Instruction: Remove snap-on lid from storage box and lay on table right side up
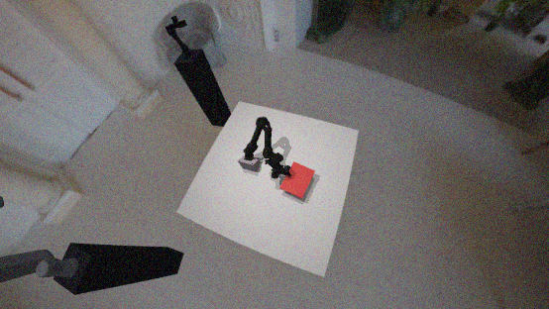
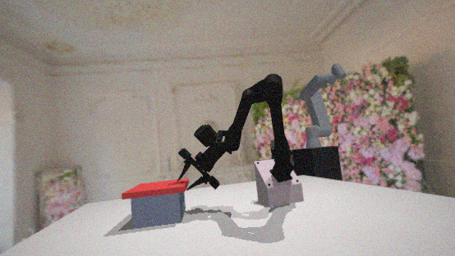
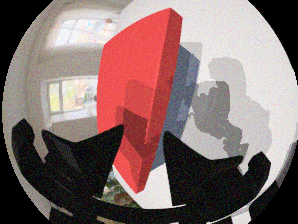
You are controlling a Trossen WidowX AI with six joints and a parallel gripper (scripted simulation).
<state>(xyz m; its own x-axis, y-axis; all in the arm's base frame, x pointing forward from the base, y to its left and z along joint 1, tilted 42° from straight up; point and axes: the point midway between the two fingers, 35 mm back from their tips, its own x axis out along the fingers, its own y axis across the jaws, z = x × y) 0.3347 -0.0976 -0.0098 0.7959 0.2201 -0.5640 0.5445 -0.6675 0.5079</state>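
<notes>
Lid (image 1: 298, 180) (image 2: 156, 188) (image 3: 135, 75), red — still seated on blue-grey box (image 2: 158, 210) (image 3: 181, 95), lower left of exterior frame; claw (image 1: 289, 171) (image 2: 183, 185) (image 3: 144, 132) parted, empty, at near edge — lifting and laying down outstanding.

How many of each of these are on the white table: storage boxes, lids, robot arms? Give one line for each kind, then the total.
Storage boxes: 1, the blue-grey box
Lids: 1, the red lid, on the box
Robot arms: 1, the black arm
Total: 3
</notes>
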